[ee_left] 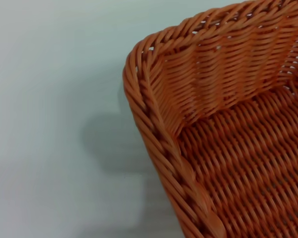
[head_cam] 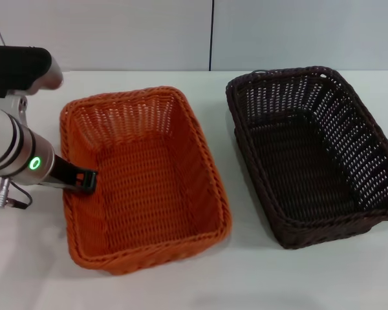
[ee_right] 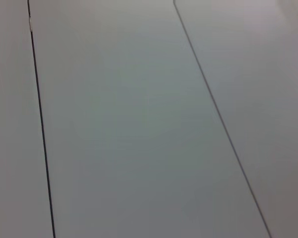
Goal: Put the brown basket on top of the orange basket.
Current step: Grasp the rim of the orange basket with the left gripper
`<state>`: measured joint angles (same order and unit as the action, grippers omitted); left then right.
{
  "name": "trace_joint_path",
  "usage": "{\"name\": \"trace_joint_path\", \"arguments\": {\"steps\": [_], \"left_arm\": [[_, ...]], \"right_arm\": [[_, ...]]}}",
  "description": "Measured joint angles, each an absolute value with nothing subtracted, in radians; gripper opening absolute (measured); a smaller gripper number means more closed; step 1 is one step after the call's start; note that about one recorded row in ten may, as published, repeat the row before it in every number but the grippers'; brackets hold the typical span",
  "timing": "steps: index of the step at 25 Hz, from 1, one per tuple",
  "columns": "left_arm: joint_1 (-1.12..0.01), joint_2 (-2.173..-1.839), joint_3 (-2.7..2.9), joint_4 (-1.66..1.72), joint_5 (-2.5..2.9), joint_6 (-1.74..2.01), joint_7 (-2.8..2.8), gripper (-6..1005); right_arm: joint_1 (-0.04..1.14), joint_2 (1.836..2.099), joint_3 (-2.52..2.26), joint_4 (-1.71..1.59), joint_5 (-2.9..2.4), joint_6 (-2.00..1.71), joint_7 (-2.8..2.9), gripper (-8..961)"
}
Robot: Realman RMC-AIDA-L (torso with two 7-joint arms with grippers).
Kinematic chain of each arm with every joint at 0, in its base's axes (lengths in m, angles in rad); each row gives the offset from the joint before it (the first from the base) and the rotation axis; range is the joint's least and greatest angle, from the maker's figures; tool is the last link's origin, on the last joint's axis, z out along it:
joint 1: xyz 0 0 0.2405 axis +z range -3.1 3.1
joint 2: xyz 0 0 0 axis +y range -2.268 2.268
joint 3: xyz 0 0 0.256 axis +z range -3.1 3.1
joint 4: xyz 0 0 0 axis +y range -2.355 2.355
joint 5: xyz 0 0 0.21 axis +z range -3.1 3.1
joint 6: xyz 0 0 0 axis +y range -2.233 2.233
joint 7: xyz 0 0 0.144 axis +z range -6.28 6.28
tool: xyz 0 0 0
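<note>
Two baskets sit on the white table (head_cam: 26, 271), one of each colour. The orange basket (head_cam: 142, 181) fills the centre-left of the head view; the brown basket (head_cam: 313, 155) lies to the right of it, near but apart, with a strip of bare table between. The left gripper (head_cam: 84, 179) reaches over the orange basket's left rim at mid-left; whether it is clenched or released I cannot tell. The right gripper is out of view.
</note>
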<state>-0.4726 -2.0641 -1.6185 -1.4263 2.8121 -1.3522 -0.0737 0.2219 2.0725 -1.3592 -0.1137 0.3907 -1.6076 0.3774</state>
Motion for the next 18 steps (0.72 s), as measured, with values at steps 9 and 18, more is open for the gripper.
{"name": "trace_joint_path", "arguments": {"steps": [9,18], "left_arm": [[-0.409,-2.064,-1.557,-1.421,2.795,-1.192,-0.046,216],[-0.414,-2.059,-1.678,-1.627,2.805,-1.348,0.000,194]], "right_arm": [[0.197,2.072,-1.324,-0.139,0.400,-1.653,0.304,822],[0.238,2.076,-1.298,-0.151,0.397,-1.650,0.315,822]]}}
